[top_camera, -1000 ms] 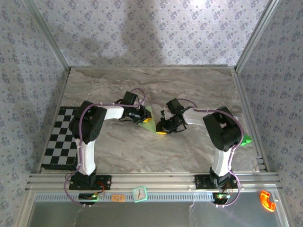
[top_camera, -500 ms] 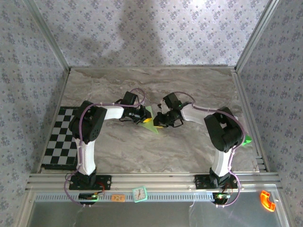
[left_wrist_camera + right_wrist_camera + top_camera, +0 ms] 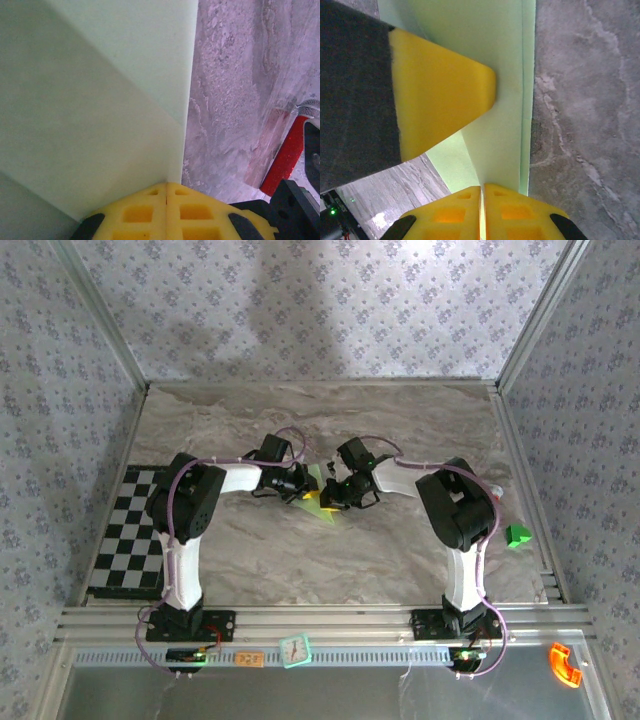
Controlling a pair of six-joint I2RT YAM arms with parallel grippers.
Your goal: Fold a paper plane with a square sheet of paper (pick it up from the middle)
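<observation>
Top external view: the square sheet of paper [image 3: 318, 480], pale green and folded, is seen at mid-table between the two grippers. The left gripper [image 3: 300, 492] is placed at its left side, the right gripper [image 3: 336, 498] at its right.

Left wrist view: the left gripper [image 3: 166, 210] is seen with yellow pads pressed together, and the sheet [image 3: 90, 110] runs into their seam. A diagonal fold line is seen across the sheet. The marble table [image 3: 230, 90] lies to the right.

Right wrist view: the right gripper [image 3: 482, 212] is clamped on the sheet [image 3: 505, 65], with pale green showing in the pad seam. One yellow finger [image 3: 440, 105] of the left gripper lies against the sheet.

Other items, top external view: a small bright green block [image 3: 517, 535] is set well apart at the right edge, and a checkered mat [image 3: 125, 535] at the left edge.
</observation>
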